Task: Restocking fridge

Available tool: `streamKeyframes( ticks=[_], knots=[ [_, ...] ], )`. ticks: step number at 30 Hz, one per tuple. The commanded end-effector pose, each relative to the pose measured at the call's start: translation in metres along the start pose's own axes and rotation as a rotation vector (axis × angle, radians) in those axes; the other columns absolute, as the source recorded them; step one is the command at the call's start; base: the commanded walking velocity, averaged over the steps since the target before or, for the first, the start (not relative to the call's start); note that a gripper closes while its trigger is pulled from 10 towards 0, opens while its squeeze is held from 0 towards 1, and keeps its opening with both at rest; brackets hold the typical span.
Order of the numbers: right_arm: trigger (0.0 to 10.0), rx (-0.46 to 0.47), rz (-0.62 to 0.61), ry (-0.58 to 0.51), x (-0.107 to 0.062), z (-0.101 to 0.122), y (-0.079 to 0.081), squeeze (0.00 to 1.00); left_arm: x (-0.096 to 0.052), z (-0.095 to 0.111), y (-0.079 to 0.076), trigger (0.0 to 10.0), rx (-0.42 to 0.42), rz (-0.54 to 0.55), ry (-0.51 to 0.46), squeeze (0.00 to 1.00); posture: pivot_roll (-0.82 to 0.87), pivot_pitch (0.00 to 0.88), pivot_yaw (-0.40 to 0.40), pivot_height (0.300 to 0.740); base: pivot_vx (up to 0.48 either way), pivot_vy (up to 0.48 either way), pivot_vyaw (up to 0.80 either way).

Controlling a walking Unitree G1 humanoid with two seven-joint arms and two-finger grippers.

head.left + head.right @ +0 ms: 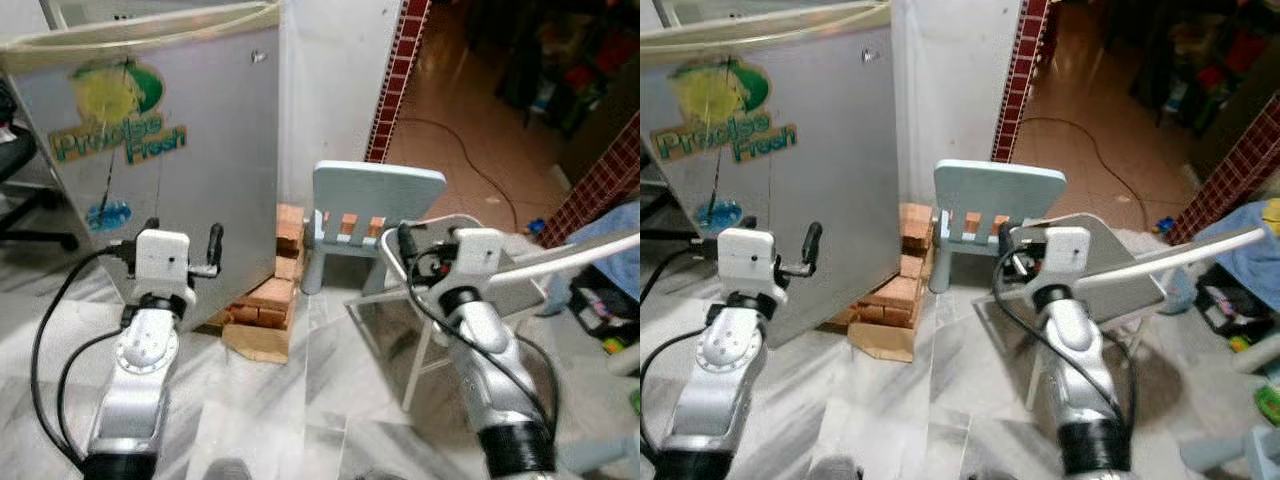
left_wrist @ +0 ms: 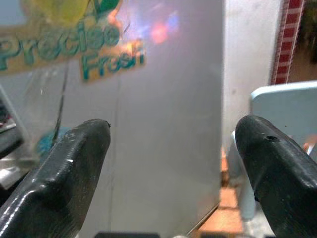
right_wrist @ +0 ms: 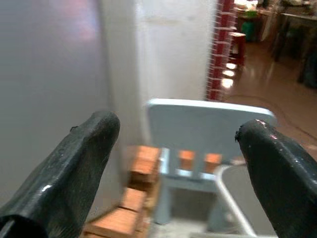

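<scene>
The silver fridge (image 1: 200,170) with a green "Precise Fresh" logo stands at the left, its door closed. My left gripper (image 1: 182,240) is raised in front of its lower side. In the left wrist view the fingertips (image 2: 84,148) stand wide apart with nothing between them, so the gripper is open and faces the fridge wall. My right gripper (image 1: 432,245) is held up over a grey folding table. It is open and empty in the right wrist view, where the black fingers (image 3: 94,144) frame a small pale blue chair (image 3: 208,124).
The pale blue child's chair (image 1: 378,195) stands right of the fridge. Stacked bricks (image 1: 272,295) on a board lie between them. A grey folding table (image 1: 520,285) with a white frame is under my right arm. An office chair base (image 1: 30,215) is at far left, and a cable (image 1: 480,165) crosses the brown floor.
</scene>
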State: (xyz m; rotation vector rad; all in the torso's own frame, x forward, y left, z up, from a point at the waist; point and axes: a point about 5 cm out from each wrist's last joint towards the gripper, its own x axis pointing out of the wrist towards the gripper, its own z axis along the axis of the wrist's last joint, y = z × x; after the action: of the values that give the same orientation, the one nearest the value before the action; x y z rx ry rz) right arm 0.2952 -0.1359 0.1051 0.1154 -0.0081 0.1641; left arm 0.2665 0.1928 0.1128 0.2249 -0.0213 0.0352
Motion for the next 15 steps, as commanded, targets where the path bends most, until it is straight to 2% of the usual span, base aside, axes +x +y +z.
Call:
streamKeyframes(
  ticks=[1,11,15],
  knots=[
    [10.0,-0.022,-0.040,-0.008,-0.001,0.003,-0.013,0.00,0.002,0.006,-0.012,10.0,-0.020,-0.035,-0.035,0.00,0.12,0.000,-0.069,0.740,0.000,0.480,-0.80],
    [10.0,-0.020,-0.034,-0.011,0.002,0.003,-0.012,0.00,0.000,0.005,-0.020,10.0,-0.037,-0.066,-0.039,0.00,0.12,0.000,-0.069,0.740,0.000,0.480,-0.80],
    [10.0,-0.020,-0.034,-0.012,0.002,0.003,-0.011,0.00,-0.001,0.005,-0.027,10.0,-0.054,-0.113,-0.038,0.00,0.12,0.000,-0.067,0.740,0.000,0.480,-0.80]
  ],
)
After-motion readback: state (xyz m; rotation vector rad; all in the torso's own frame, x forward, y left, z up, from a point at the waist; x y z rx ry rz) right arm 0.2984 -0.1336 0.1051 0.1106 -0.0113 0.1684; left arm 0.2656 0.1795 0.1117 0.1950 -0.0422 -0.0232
